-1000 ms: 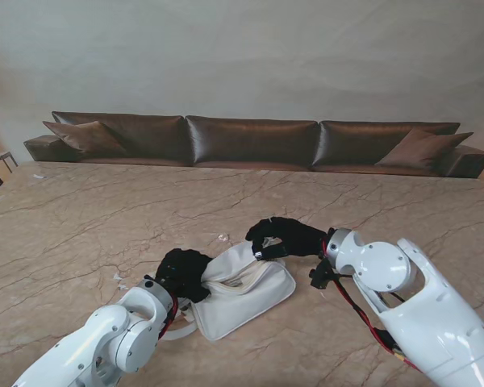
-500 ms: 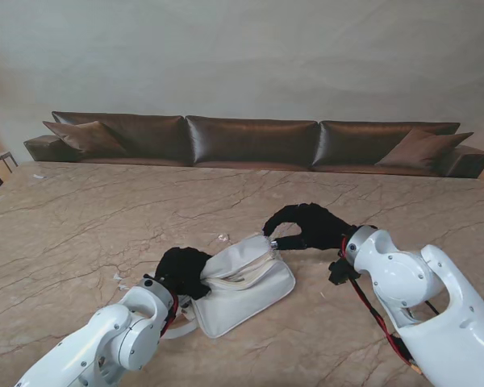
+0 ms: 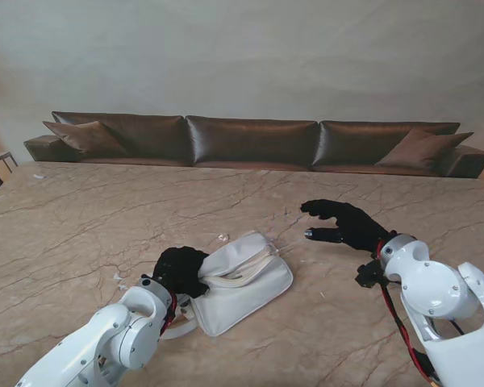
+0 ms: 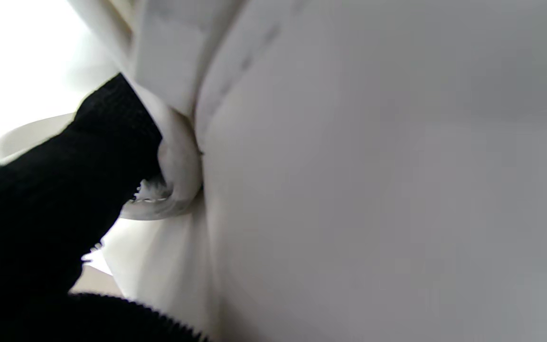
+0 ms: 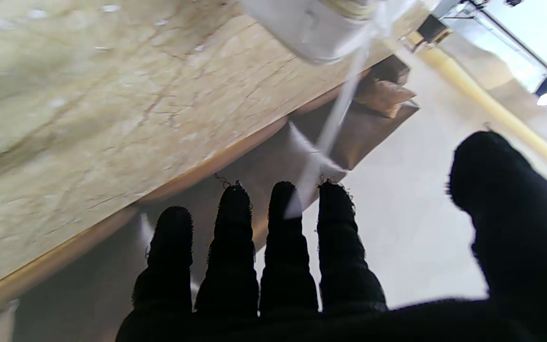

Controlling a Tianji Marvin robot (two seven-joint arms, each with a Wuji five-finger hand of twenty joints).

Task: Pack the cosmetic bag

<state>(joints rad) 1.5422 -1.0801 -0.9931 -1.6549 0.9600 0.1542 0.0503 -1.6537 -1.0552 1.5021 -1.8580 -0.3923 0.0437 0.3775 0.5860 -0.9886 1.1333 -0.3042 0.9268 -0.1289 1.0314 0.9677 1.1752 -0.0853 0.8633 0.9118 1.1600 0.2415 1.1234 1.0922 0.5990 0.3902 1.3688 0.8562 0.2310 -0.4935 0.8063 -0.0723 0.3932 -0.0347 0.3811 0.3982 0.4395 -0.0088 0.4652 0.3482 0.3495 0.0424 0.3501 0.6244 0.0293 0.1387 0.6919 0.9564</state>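
The white cosmetics bag [image 3: 246, 280] lies on the marble table, its zip line [image 3: 258, 260] running along the top. My left hand [image 3: 180, 270], in a black glove, is shut on the bag's left end. The left wrist view is filled with the bag's white fabric [image 4: 373, 180], and a black finger [image 4: 64, 190] presses on a rolled white edge. My right hand [image 3: 343, 223] hovers to the right of the bag, open, fingers spread [image 5: 235, 247], holding nothing. A thin blurred white strand [image 5: 337, 114] runs from the bag's corner [image 5: 311, 23] toward the right fingers; whether it touches them I cannot tell.
A long brown sofa [image 3: 250, 141] runs behind the table's far edge. Small white scraps [image 3: 222, 237] lie on the marble beyond the bag and to its left [image 3: 118, 278]. A white strap loop [image 3: 180, 326] lies beside my left wrist.
My right hand let go of the bag's top rim, drew away to the right and opened. The bag's mouth now looks flatter. The left hand kept its hold.
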